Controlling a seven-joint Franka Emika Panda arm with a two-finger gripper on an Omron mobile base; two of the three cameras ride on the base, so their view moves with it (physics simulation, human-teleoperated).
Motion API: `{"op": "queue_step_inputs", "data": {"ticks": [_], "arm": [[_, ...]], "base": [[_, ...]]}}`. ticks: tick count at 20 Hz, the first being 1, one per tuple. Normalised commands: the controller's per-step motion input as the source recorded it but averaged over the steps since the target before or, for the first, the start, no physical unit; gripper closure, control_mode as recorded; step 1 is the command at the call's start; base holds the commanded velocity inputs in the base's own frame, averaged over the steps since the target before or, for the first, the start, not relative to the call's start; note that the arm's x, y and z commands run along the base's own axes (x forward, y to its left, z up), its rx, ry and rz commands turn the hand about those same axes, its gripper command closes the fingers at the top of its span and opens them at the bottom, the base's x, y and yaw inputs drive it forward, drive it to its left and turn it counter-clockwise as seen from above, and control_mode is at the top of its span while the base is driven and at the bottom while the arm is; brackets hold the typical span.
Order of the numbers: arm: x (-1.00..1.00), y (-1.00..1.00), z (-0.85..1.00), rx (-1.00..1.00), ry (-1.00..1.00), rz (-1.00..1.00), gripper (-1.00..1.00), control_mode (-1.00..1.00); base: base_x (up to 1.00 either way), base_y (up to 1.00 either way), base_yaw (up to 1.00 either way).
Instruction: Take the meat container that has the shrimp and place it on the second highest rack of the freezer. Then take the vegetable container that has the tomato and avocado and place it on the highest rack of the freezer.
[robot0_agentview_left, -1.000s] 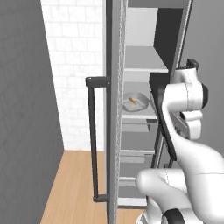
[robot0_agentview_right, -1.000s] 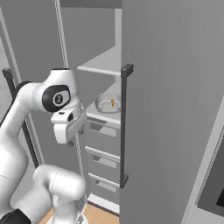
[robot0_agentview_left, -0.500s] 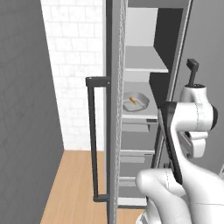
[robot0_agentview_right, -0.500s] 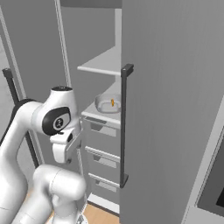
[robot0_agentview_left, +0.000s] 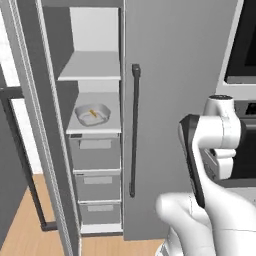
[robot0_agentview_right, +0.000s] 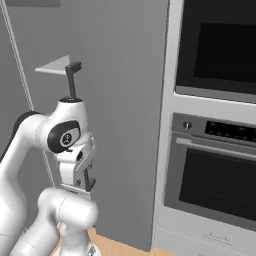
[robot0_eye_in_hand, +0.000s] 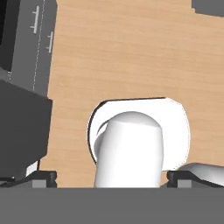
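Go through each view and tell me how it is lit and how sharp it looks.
Left base view: flat, even light, soft blur; the shrimp container stays readable on its freezer shelf. Right base view: dark oven glass without glare. Hand view: evenly lit wooden floor, no hard shadows.

No words, brands or numbers can be read; the oven panel (robot0_agentview_right: 235, 131) carries only blurred pale marks.

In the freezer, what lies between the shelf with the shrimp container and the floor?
In the left base view, three grey drawers are stacked below the shelf holding the shrimp container, down to the wooden floor.
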Motion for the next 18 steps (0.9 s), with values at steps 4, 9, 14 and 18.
{"op": "queue_step_inputs", "data": {"ticks": [4,9,14,18], "arm": [[0.00,0.00,0.00,0.00,0.00,0.00,-1.00,1.00],[0.00,0.00,0.00,0.00,0.00,0.00,-1.00,1.00],[0.00,0.00,0.00,0.00,0.00,0.00,-1.00,1.00],[0.00,0.00,0.00,0.00,0.00,0.00,-1.00,1.00]], "base": [[-0.21,-1.00,-0.17],[-0.06,-1.00,-0.13],[0.00,-1.00,-0.07],[0.00,-1.00,-0.01]]}}
